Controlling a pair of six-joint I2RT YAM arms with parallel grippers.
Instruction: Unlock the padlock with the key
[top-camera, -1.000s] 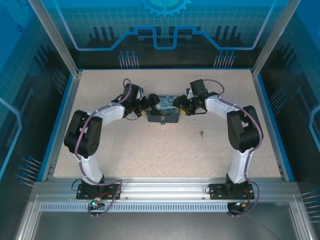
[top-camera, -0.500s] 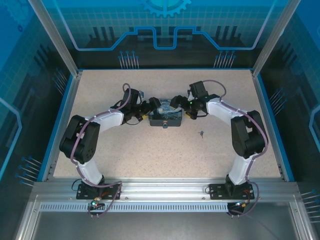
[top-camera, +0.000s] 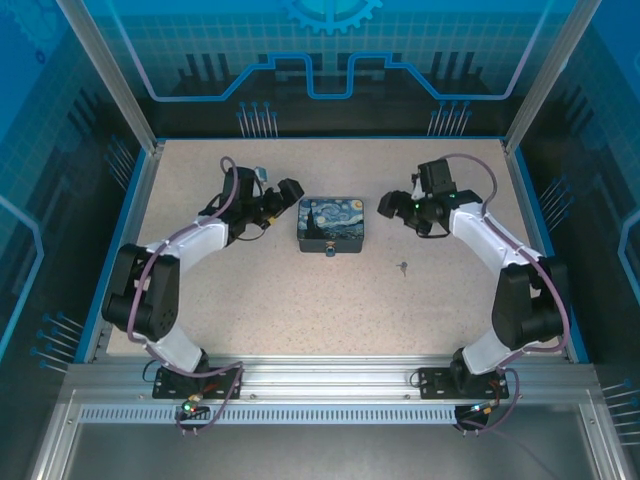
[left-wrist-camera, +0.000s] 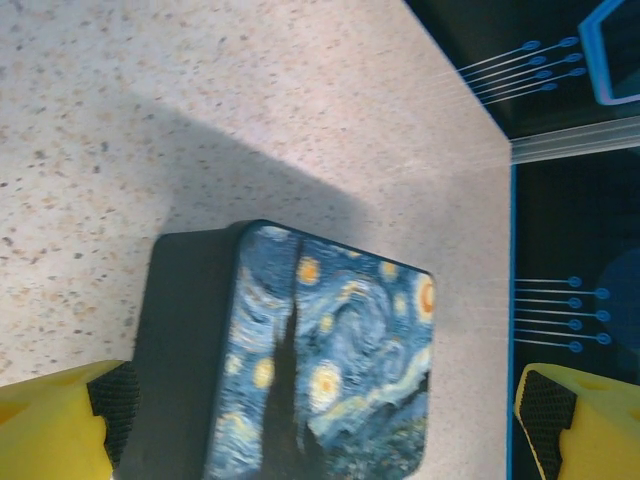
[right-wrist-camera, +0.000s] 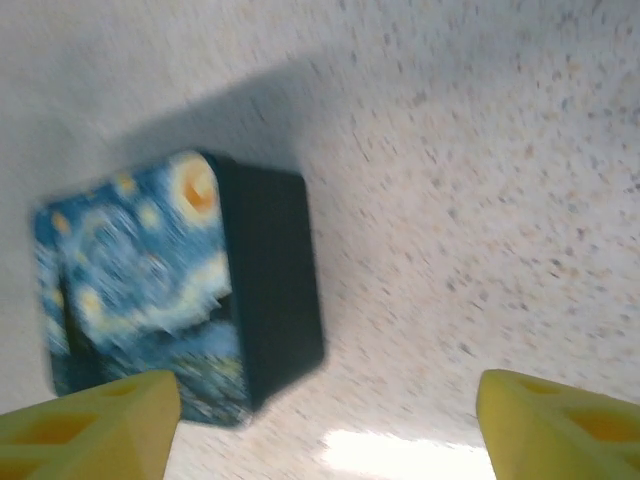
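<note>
Left gripper (left-wrist-camera: 325, 400): we see its yellow fingers (left-wrist-camera: 60, 420) spread wide and empty, just left of the swirl-painted tin (top-camera: 331, 222). Right gripper (right-wrist-camera: 325, 395): likewise parted and holding nothing, just right of the tin; this wrist view is blurred. The padlock (top-camera: 329, 250), a mere speck from above, appears to sit at the tin's near face. The key (top-camera: 402, 267) lies alone on the tabletop (top-camera: 250, 290), toward the right arm and apart from both grippers.

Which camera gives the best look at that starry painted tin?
The left wrist view: the tin is large and sharp, with its lid painting clear. The right wrist view shows it blurred; the top view shows it whole but small.
</note>
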